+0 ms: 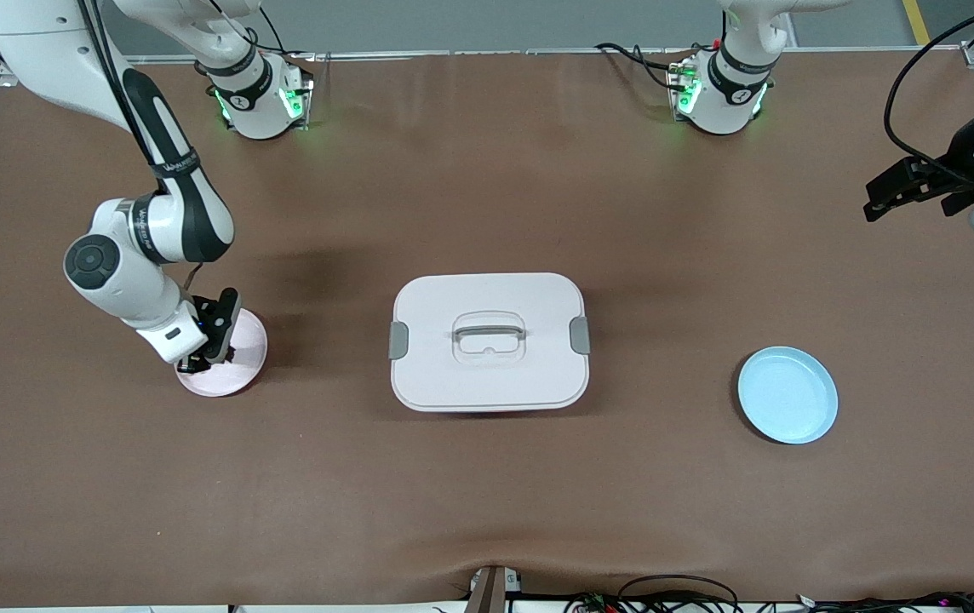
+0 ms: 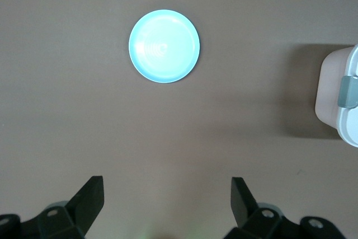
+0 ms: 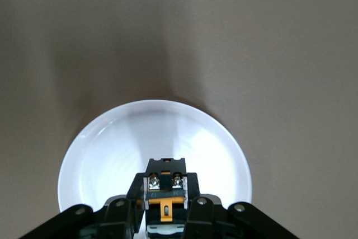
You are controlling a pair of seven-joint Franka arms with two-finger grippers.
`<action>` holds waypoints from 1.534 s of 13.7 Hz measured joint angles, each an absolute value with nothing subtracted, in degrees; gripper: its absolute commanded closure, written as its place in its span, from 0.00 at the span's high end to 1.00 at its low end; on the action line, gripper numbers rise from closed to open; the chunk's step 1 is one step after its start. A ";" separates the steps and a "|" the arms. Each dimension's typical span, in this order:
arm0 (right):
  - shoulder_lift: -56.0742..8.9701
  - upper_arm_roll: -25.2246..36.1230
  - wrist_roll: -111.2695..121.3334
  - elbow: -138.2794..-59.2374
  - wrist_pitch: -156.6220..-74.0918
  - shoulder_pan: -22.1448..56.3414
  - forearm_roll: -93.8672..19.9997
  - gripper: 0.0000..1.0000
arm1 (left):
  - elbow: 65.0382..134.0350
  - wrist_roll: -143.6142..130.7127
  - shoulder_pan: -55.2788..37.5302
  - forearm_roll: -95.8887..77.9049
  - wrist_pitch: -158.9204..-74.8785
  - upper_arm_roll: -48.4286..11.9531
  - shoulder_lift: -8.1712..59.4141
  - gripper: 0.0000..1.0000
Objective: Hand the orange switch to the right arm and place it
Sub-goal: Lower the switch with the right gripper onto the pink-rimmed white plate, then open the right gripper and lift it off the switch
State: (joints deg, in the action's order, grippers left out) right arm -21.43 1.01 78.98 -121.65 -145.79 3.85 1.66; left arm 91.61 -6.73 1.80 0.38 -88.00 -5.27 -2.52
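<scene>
The orange switch, a small black block with an orange band and two screws, is clamped between the fingers of my right gripper. That gripper is low over the pale pink plate, which sits toward the right arm's end of the table. In the right wrist view the plate fills the space under the switch; whether the switch touches it I cannot tell. My left gripper hangs open and empty over the left arm's end of the table, its fingers spread wide above bare mat.
A whitish lidded box with a handle and grey side clips stands mid-table. A light blue plate lies toward the left arm's end, nearer the front camera, and also shows in the left wrist view. Cables run along the table's near edge.
</scene>
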 measured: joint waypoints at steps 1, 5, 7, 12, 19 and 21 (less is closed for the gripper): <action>-21.92 0.92 78.84 -121.66 -145.79 4.02 1.66 0.00 | 91.60 -6.73 1.81 0.38 -87.88 -5.12 -2.52 1.00; -22.77 0.78 78.38 -121.66 -145.81 4.27 1.66 0.00 | 91.58 -6.73 1.56 0.38 -86.46 -5.02 -2.52 1.00; -23.01 0.79 78.29 -121.66 -145.81 4.24 1.66 0.00 | 91.58 -6.73 1.31 0.38 -86.21 -5.04 -2.52 1.00; -24.59 0.86 78.21 -121.67 -146.79 4.18 1.66 0.00 | 91.58 -6.72 1.23 0.38 -86.06 -5.09 -2.52 1.00; -25.02 0.86 77.94 -121.66 -147.70 4.18 1.65 1.00 | 91.58 -6.70 0.98 0.38 -85.98 -5.77 -2.52 1.00; -25.02 0.86 77.81 -121.62 -147.69 4.18 1.65 1.00 | 91.58 -6.70 0.97 0.38 -85.97 -5.78 -2.52 1.00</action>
